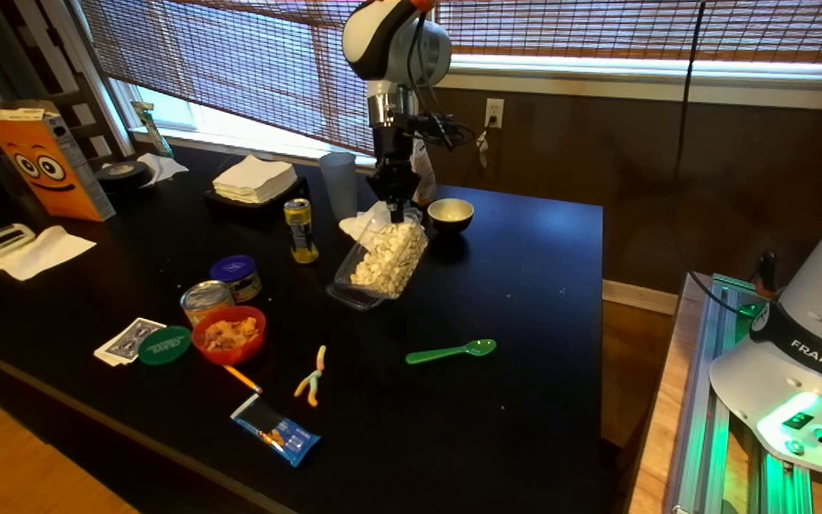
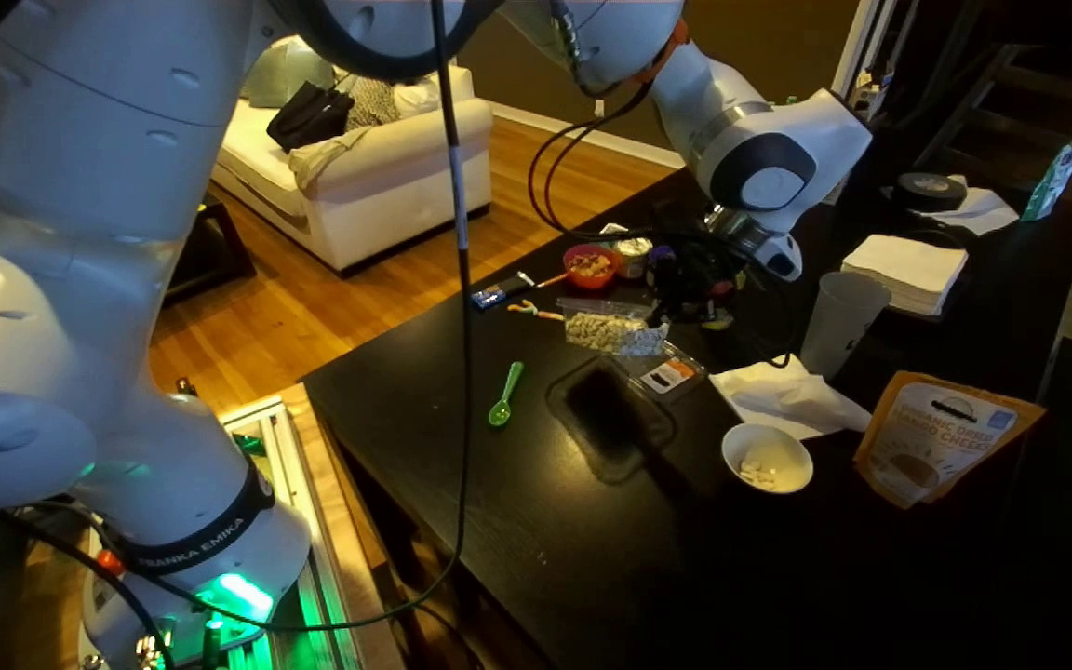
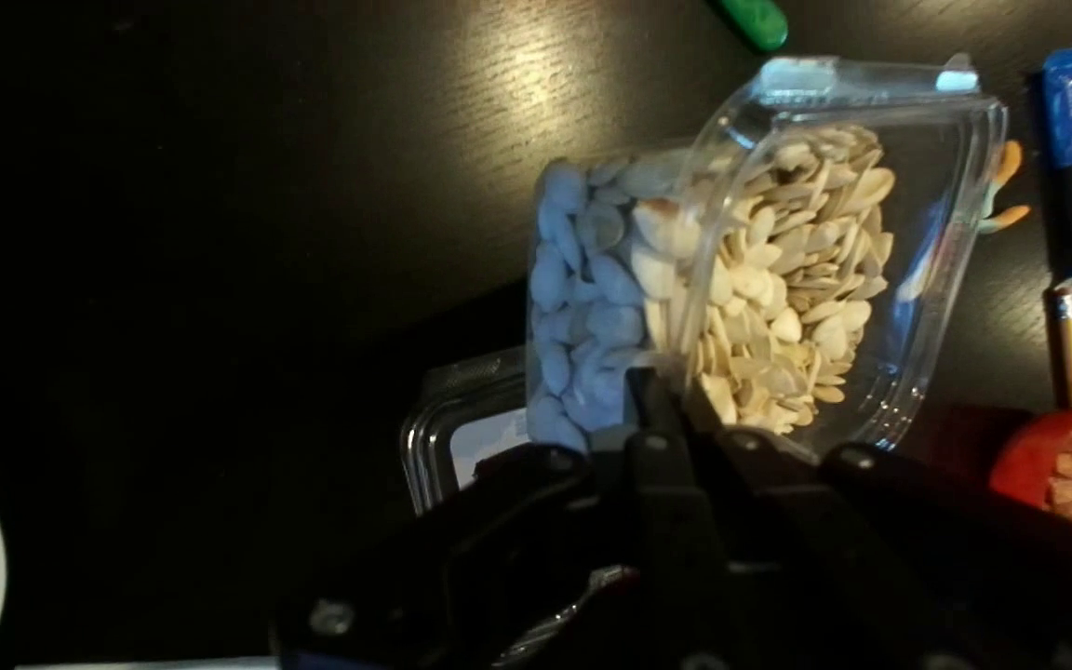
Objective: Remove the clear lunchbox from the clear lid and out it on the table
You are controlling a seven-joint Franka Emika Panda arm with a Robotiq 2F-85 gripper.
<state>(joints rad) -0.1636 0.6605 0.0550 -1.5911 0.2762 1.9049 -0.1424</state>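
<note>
With gripper (image 3: 676,398) foremost in wrist view, pinching clear lunchbox (image 1: 389,258) by one wall, holding it tilted partly over clear lid (image 2: 669,375), apparently meeting the removal step, leaving lowering and release onto table (image 1: 511,293) beside that lid.

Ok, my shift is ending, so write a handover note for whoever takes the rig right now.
Gripper: shut on the edge of the clear lunchbox, which hangs tilted, pale seeds inside.
Clear lid: lying on the table.
Done: lunchbox gripped and, it seems, raised clear of the lid.
Left: set it on the table away from the lid, probably levelling it first against spills, then release.
</note>
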